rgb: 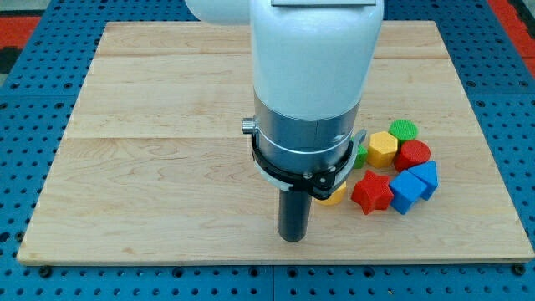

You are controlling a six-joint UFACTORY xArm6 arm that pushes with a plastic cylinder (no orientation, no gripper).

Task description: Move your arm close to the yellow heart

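The yellow heart [334, 197] is mostly hidden behind my arm; only a small yellow edge shows just right of the rod. My tip [292, 239] rests on the wooden board [159, 142], a little below and to the left of that yellow piece, close to it. The white and grey arm body [305, 92] covers the middle of the view.
A cluster of blocks lies to the view's right: a red star [373, 192], a yellow hexagon [383, 149], a green round block [403, 130], a red round block [413, 155], two blue blocks [406, 191] [425, 176], and a green piece [360, 155] partly hidden by the arm.
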